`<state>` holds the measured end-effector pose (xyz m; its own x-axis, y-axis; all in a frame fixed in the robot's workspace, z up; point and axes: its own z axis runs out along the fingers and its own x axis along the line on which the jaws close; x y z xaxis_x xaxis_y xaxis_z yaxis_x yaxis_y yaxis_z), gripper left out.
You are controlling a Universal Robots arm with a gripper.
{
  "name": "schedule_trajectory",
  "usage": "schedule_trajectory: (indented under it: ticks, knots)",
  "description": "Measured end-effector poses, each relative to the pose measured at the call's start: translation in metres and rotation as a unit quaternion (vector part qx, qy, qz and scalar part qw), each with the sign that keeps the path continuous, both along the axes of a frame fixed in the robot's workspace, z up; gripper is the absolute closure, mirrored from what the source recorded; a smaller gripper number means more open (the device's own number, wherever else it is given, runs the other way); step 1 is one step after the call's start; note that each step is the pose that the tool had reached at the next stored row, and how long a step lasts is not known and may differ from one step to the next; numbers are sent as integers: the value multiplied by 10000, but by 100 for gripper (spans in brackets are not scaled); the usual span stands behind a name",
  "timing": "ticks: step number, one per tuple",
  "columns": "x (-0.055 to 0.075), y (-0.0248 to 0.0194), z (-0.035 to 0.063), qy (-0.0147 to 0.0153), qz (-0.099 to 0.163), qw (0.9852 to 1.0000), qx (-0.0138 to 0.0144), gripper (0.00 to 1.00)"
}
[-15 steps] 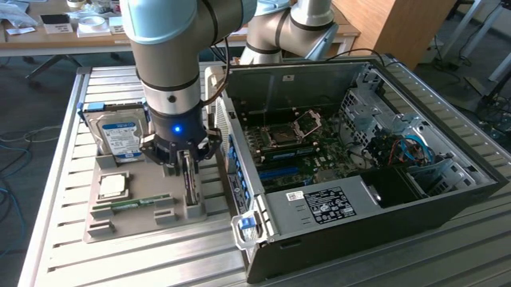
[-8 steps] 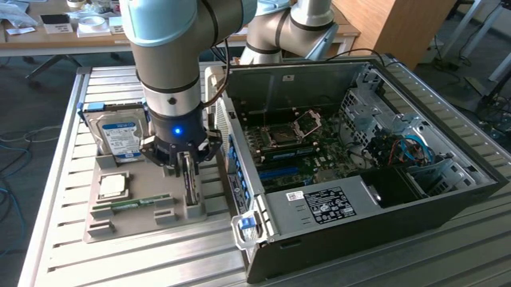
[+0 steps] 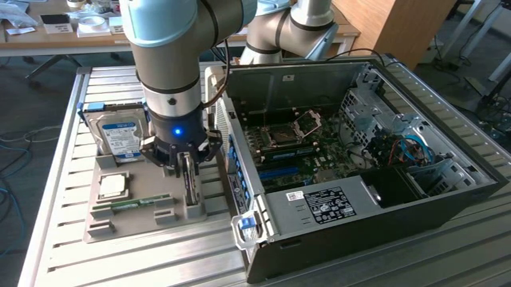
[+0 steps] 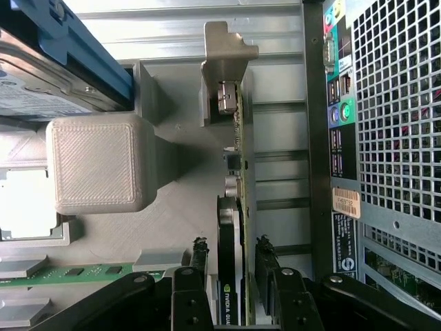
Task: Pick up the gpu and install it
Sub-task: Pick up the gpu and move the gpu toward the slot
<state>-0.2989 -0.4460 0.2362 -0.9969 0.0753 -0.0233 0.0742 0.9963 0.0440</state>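
1. While the end effector (image 3: 185,172) hangs released astride the gpu (image 3: 190,192), with its fingers (image 4: 198,256) on either side of the card and apparently not pressing it, the risks run from the exterior view's left to its right.
2. Drive (image 3: 119,134): it stands upright in the holder (image 3: 128,230), near the wrist. A sideways drift of the arm could knock it.
3. CPU (image 3: 112,185) and memory stick (image 3: 140,202): both lie low in the holder. They are likely safe unless the holder itself gets dragged across the worktop (image 3: 48,179).
4. gpu: it stands on edge in a holder slot, with its bracket (image 4: 224,76) at the far end from the fingers. An off-centre squeeze could tilt or drop so thin a card. A pull not straight out of the slot could jam it and lift the holder with it.
5. Case (image 3: 383,197): it lies open just beside the holder, its wall near the fingers. A low carry could strike the bracket on that wall, and the blue cables (image 3: 415,146) inside might snag.
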Motion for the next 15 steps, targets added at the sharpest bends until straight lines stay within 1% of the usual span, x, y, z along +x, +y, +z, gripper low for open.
schedule_trajectory:
  ticks: [5, 7, 8, 15]
  knots:
    - [0, 0, 0, 0, 0, 10000, 0, 60]
    - [0, 0, 0, 1, 0, 10000, 0, 72]
    - [0, 0, 0, 1, 0, 10000, 0, 73]
    - [0, 0, 0, 0, 0, 10000, 0, 73]
